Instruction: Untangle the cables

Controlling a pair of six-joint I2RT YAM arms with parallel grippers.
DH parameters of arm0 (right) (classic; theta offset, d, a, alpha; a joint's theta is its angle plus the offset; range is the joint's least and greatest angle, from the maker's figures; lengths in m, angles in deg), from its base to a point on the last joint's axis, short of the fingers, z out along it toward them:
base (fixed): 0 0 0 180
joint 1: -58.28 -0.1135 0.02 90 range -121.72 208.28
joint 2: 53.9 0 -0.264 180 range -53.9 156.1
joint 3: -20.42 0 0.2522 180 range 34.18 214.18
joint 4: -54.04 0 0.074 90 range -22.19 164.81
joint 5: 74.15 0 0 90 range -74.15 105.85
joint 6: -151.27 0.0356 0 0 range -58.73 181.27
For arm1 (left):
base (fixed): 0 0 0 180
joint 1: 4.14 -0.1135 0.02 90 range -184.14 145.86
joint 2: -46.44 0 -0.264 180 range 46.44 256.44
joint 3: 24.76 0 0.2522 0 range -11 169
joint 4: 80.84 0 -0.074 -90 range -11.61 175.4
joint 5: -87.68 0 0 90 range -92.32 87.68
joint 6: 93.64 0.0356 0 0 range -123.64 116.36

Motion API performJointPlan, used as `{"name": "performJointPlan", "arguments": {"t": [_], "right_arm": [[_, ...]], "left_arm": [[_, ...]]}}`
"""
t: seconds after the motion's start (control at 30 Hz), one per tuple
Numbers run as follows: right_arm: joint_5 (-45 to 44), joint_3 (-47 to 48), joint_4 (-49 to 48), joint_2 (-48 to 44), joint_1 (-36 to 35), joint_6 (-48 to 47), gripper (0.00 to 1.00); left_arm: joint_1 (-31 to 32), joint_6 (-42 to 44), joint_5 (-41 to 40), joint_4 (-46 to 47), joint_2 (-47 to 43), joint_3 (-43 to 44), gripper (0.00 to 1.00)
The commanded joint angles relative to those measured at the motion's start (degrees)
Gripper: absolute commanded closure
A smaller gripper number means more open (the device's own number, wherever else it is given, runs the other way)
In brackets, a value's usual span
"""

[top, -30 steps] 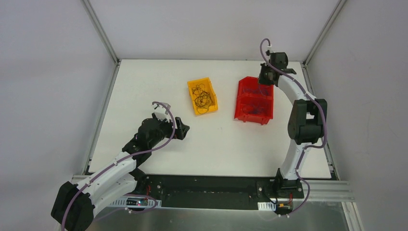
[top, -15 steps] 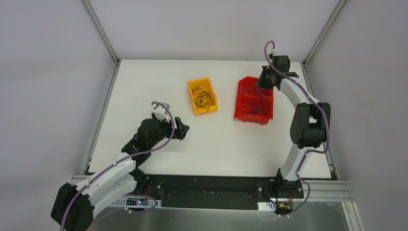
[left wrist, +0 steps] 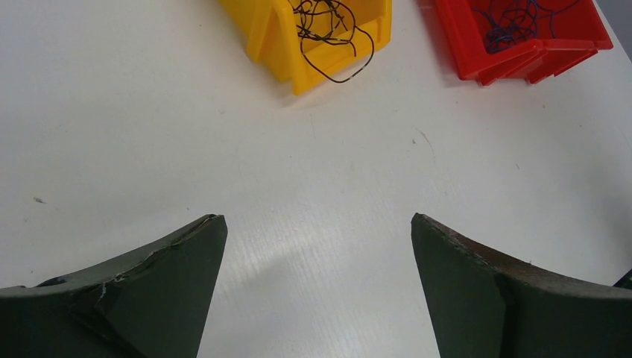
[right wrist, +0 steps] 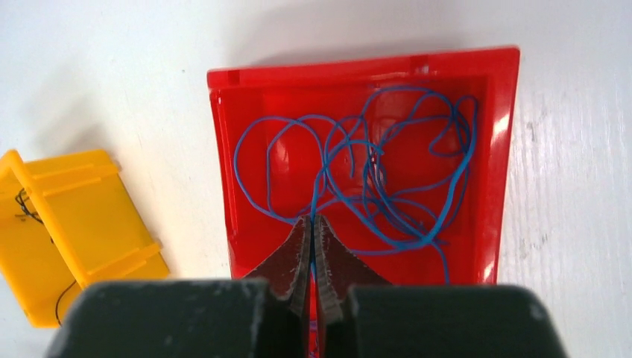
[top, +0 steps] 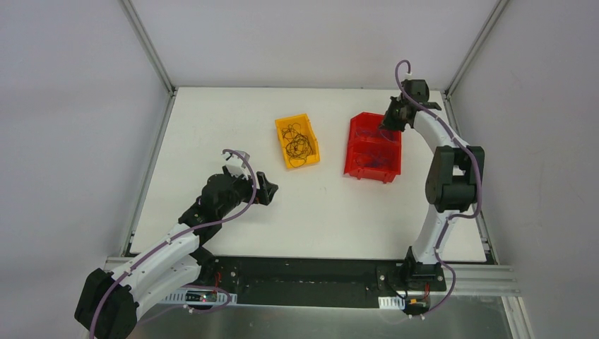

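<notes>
Thin blue cables [right wrist: 387, 186] lie looped inside the red bin [right wrist: 358, 63]. My right gripper [right wrist: 312, 218] hangs over that bin's far end [top: 390, 121], shut, with one blue strand pinched between its fingertips and running down into the loops. Curly black cables [top: 297, 144] fill the yellow bin [top: 282, 126], and one loop hangs over its front lip [left wrist: 350, 67]. My left gripper [left wrist: 317, 218] hovers low over bare table at the near left [top: 272, 189], fingers wide open with nothing between them, well short of both bins.
The two bins stand side by side at the table's middle back, yellow left of red [left wrist: 536, 56]. Metal frame posts [top: 145, 42] rise at the back corners. White walls close in the table's sides and back.
My right wrist has shifted a little over the red bin's far end, still shut on the blue strand. The left arm has not moved.
</notes>
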Motion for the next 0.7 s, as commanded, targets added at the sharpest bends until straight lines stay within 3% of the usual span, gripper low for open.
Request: {"name": "performJointPlan", "arguments": {"t": [0.0,0.2,0.4,0.67], "right_arm": [[-0.4,8.2,2.6,5.3,0.5,1.3,1.0],[-1.2,16.7,6.1,14.1,0.5,1.0,1.0],[-2.9,16.4,6.4,16.1,0.1,1.2,1.0],[-5.5,16.5,7.5,9.3,-1.3,1.0,0.77]], "left_arm": [[0.4,0.9,-0.1,1.2,-0.2,1.2,0.01],[0.4,1.1,-0.4,1.2,0.1,1.3,0.01],[0.4,1.2,-0.5,1.4,0.8,1.5,0.01],[0.4,1.0,0.0,1.8,1.5,1.6,0.01]]}}
